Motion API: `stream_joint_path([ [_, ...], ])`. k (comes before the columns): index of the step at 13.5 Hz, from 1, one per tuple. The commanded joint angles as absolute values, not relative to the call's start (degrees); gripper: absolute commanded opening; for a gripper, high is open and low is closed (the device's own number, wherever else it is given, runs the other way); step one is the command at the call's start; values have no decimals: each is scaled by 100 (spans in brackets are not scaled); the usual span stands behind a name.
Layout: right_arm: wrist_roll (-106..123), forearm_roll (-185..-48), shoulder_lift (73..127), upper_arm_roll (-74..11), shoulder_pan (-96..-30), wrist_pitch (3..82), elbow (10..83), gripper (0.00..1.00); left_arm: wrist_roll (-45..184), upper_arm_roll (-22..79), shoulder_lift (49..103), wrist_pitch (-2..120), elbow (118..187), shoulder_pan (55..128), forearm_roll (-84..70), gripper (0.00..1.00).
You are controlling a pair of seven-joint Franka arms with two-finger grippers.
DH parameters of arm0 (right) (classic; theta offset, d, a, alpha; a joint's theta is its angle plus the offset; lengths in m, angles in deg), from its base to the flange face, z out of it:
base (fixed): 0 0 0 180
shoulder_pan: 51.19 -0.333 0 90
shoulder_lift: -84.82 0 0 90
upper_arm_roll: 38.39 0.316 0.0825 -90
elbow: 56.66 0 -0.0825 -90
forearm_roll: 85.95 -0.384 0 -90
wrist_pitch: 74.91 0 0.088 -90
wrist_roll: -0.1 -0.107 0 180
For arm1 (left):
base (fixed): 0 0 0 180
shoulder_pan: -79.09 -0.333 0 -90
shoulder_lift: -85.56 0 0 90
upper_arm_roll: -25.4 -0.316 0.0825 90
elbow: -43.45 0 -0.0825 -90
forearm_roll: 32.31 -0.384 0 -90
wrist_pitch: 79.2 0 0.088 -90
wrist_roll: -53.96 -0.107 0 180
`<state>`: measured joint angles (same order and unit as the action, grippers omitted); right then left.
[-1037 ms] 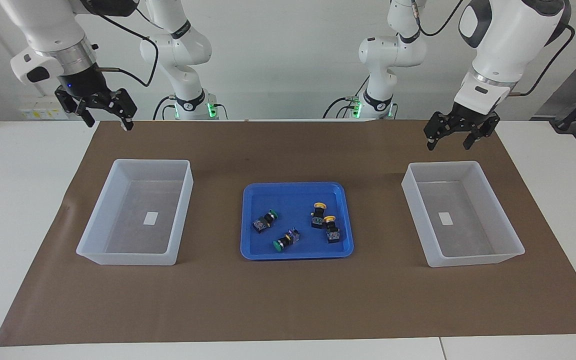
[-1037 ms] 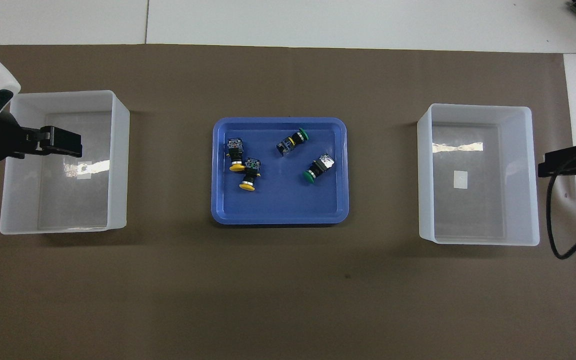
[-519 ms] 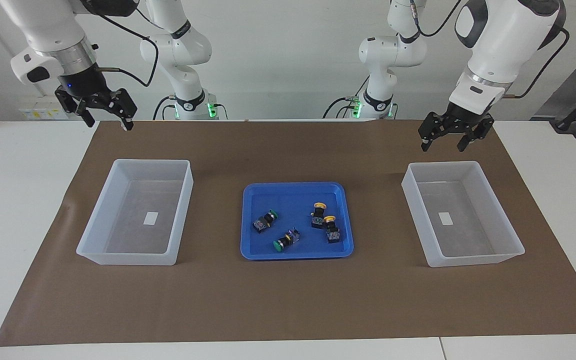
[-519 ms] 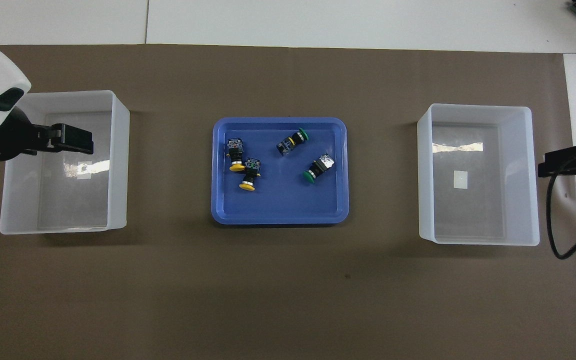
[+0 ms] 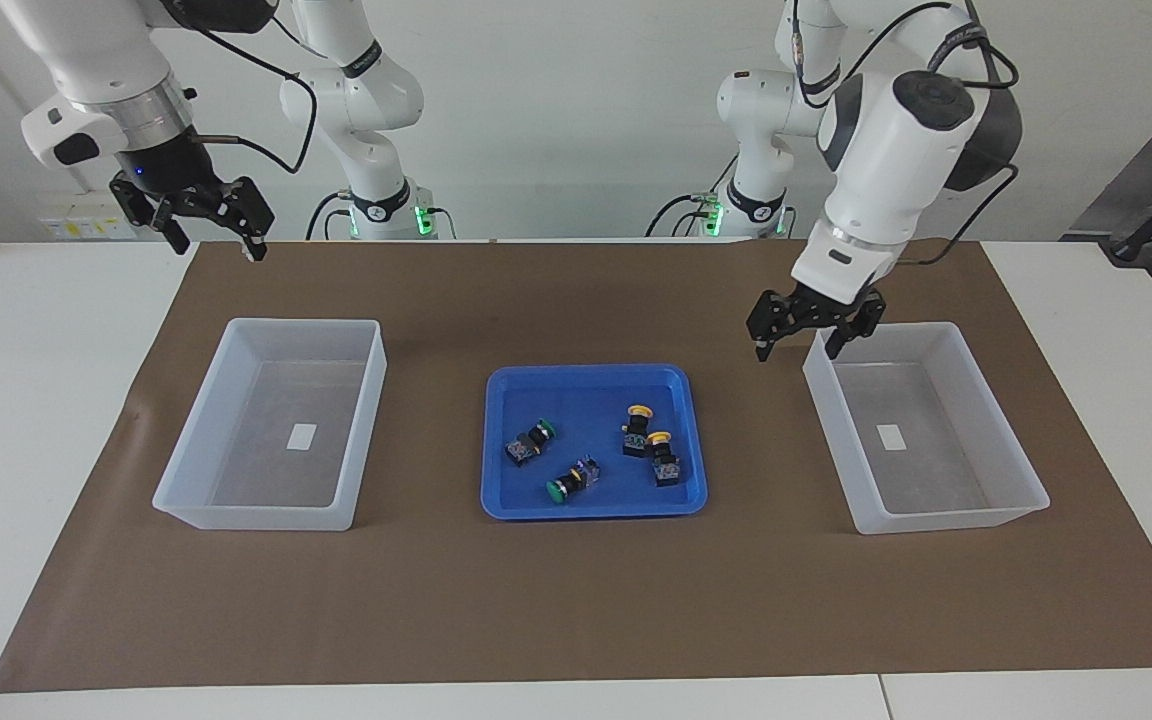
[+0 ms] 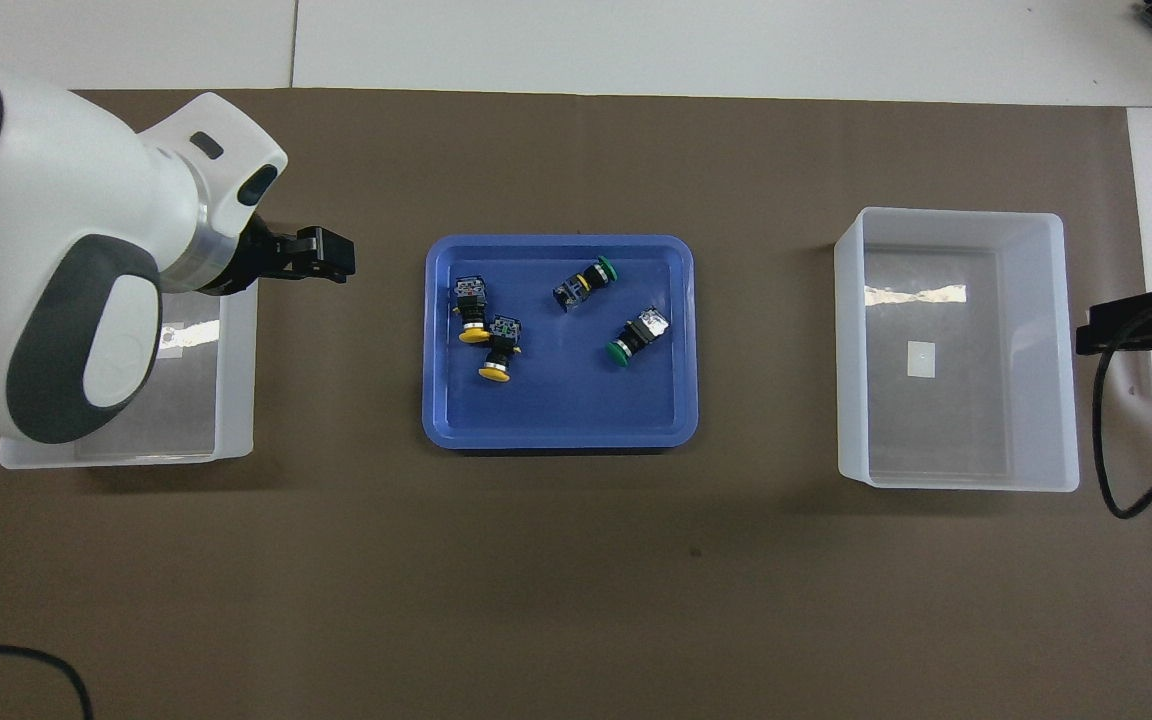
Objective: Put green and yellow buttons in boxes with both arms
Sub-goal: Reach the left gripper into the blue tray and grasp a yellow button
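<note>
Two green buttons and two yellow buttons lie in the blue tray. The overhead view shows the green and yellow buttons too. One box stands toward the left arm's end, the other toward the right arm's end. Both hold only a label. My left gripper is open and empty, in the air between the tray and its box, by the box's corner. My right gripper is open, raised over the mat's edge, waiting.
A brown mat covers the table's middle under the tray and both boxes. In the overhead view the left arm's white body covers much of its box. The right arm's black cable hangs beside the other box.
My left gripper has moved down and toward the blue tray, from over its box to the box's tray-side corner. The right arm has not moved. The buttons lie as before.
</note>
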<state>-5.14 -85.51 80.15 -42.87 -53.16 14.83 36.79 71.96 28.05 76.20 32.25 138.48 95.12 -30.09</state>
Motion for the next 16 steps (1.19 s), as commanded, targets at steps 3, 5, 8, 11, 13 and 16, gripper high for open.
stream_joint_path([
  [3,-579,-8499,7911,-4261,-5312,1421,3773,100,7531,2725,7310,4251,14277,9886,-2985,100],
  [5,-579,-8499,7911,-4261,-5312,1412,3773,100,7767,2707,6853,4689,14268,10263,-2994,100],
  [8,-570,-8499,7911,-4261,-5312,1421,3773,100,7927,2699,6536,5148,14365,10571,-3038,100],
  [11,-579,-8499,7911,-4261,-5312,1421,3773,100,8006,2707,6254,5500,14435,10739,-3248,100],
  [13,-579,-8499,7911,-4261,-5312,1421,3773,100,7980,2707,6218,5641,14531,10739,-3424,100],
  [16,-570,-8499,7911,-4261,-5312,1421,3773,100,7971,2707,6183,5834,14663,10739,-3653,100],
])
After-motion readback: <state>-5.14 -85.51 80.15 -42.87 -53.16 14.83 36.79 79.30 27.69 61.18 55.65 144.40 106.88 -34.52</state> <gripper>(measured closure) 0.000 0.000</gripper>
